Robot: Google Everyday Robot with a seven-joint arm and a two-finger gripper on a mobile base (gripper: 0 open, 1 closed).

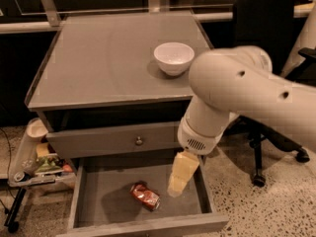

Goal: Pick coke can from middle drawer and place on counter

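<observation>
The coke can (145,196), small and red, lies on its side on the grey floor of the open middle drawer (103,201). My gripper (178,177) hangs from the white arm inside the drawer opening, just right of the can and slightly above it, not touching it. The counter (103,58) is the flat grey cabinet top above.
A white bowl (174,58) stands on the counter's right side. A shut drawer front with a round knob (139,141) sits above the open drawer. A black office chair (266,38) stands at the right. A small cart with clutter (34,164) is at the left.
</observation>
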